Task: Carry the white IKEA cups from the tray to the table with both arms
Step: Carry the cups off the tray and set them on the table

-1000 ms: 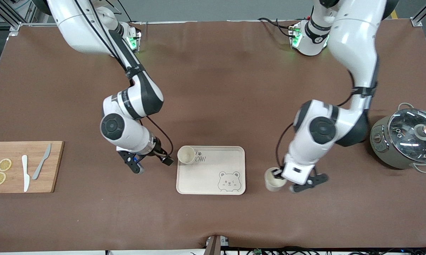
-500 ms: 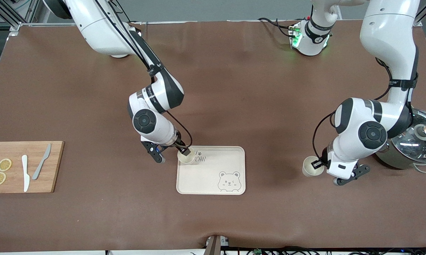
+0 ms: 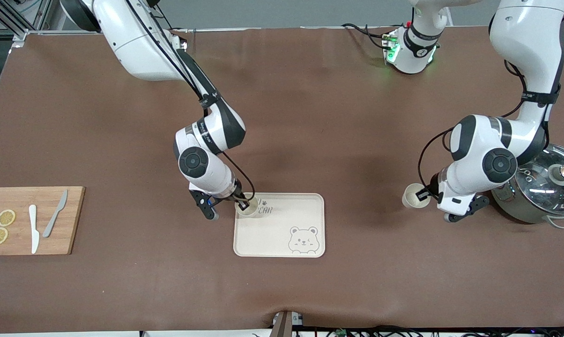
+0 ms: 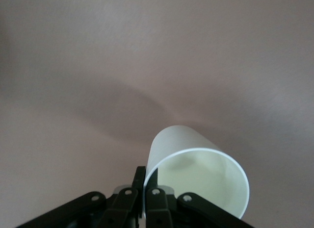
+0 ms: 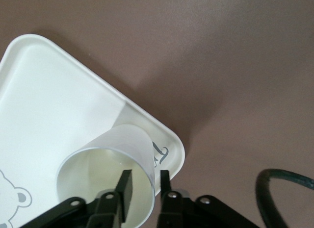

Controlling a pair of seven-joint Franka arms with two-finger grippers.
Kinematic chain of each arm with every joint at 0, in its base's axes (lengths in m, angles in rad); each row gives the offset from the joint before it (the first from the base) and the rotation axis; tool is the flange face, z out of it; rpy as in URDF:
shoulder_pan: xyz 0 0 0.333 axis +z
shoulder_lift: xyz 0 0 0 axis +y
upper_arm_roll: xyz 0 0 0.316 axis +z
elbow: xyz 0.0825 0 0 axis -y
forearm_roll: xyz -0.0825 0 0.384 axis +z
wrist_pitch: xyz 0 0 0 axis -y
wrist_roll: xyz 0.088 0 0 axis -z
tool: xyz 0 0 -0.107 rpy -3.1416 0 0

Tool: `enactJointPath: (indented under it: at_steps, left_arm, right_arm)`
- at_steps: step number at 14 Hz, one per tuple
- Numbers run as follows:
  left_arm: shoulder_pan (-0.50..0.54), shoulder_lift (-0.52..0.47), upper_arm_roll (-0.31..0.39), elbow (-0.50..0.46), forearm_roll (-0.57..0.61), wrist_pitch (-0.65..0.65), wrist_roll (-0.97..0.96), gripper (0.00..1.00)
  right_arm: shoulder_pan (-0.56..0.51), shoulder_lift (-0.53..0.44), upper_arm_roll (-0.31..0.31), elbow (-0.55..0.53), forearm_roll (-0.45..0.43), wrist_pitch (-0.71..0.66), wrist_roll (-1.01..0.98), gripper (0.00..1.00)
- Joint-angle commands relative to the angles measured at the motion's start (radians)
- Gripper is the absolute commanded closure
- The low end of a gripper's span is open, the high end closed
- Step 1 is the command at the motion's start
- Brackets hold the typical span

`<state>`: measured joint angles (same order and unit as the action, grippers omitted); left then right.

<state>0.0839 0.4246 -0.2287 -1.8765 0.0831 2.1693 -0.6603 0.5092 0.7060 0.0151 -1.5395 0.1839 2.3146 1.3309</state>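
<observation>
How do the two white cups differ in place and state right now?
One cup stands in a corner of the bear tray; the other cup is off the tray, over bare table toward the left arm's end, beside the pot. The right gripper straddles the first cup's wall and is closing; the left gripper pinches the second's wall. Both look identical and upright.

The tray [image 3: 282,234] sits at the lower middle of the frame, with 1 cup [image 3: 247,208] in its upper-left corner. The 2nd cup [image 3: 411,196] sits at centre right, probably just above the table [image 3: 310,117]. The pot [image 3: 537,187] is at the right edge, the cutting board [image 3: 31,220] at the left edge.
</observation>
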Motion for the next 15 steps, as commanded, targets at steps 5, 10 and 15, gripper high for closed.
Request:
enactJointPath:
  at_steps: [5,10,15]
  left_arm:
    - [0.053,-0.076,-0.032,-0.173,-0.049,0.092,0.001,1.00]
    - [0.065,-0.015,-0.032,-0.178,-0.054,0.239,0.001,1.00]
    - [0.066,-0.007,-0.031,-0.165,-0.054,0.251,-0.007,0.00]
  right_arm:
    - [-0.021,-0.029,0.002,0.033,0.012,-0.058,0.010,1.00]
    - [-0.124,-0.095,-0.004,0.059,0.019,-0.247,-0.149,1.00]
    - [-0.305,-0.118,-0.007,0.013,0.012,-0.376,-0.606,1.00]
